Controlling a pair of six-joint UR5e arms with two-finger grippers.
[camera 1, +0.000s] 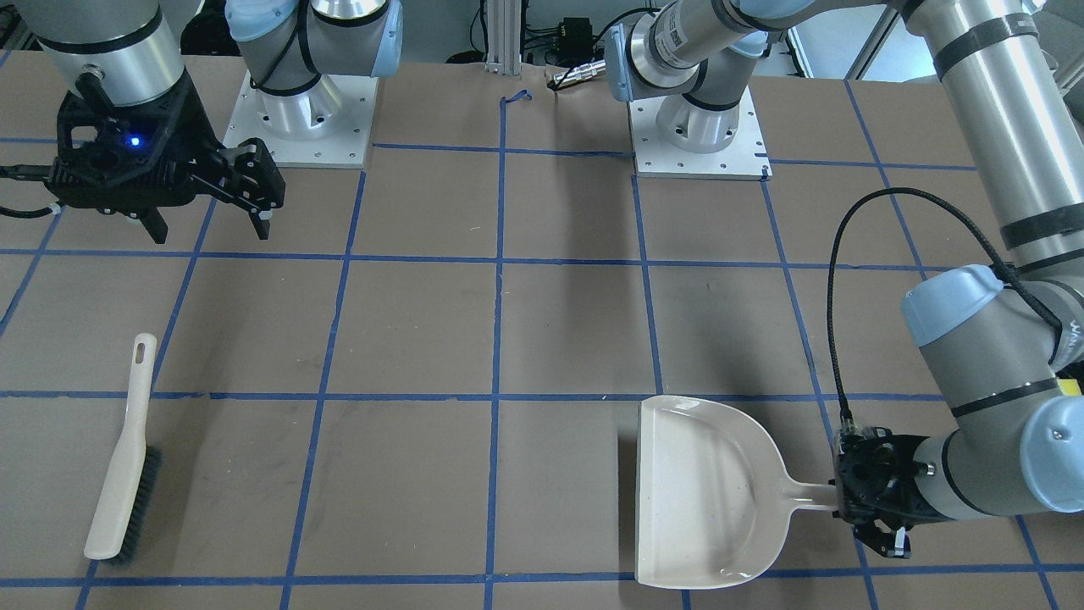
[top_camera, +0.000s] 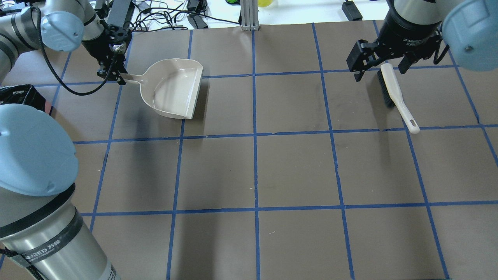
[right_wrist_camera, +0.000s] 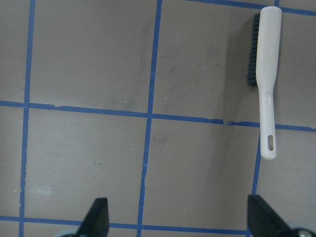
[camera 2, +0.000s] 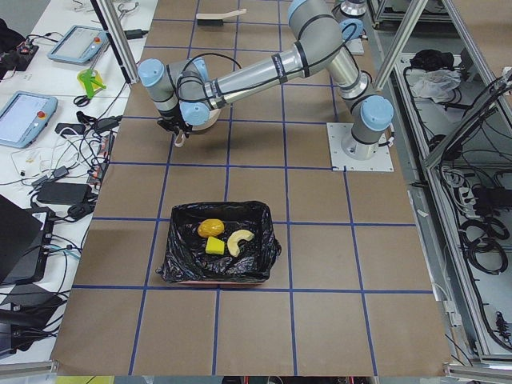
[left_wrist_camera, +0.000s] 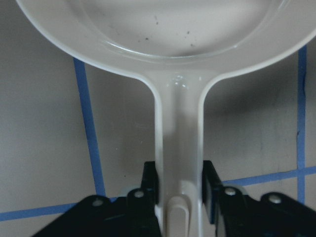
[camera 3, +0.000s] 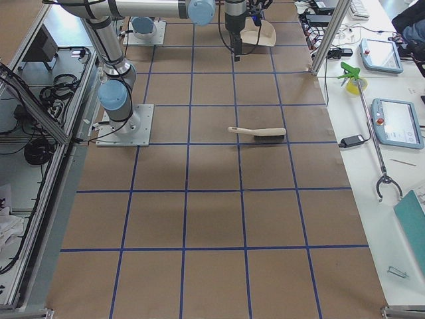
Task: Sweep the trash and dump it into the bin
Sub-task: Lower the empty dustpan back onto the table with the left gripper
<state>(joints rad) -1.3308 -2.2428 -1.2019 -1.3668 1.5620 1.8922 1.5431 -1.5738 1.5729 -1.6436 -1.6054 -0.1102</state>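
Brown paper table (top_camera: 295,167), blue tape grid. I see the bin (camera 2: 180,268), lined with crinkled glossy black plastic, long side across the table, well apart from the dustpan (top_camera: 175,89). The trash (camera 2: 238,240) lies inside it. The left gripper (left_wrist_camera: 178,187) pinches the smooth beige dustpan handle; the right gripper (right_wrist_camera: 177,215) is spread.

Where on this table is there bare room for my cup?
The wide middle between the dustpan and the brush is bare, and so are the taped squares below them in the overhead view. Crowded: around the dustpan's held handle, and the bin, which holds the trash.
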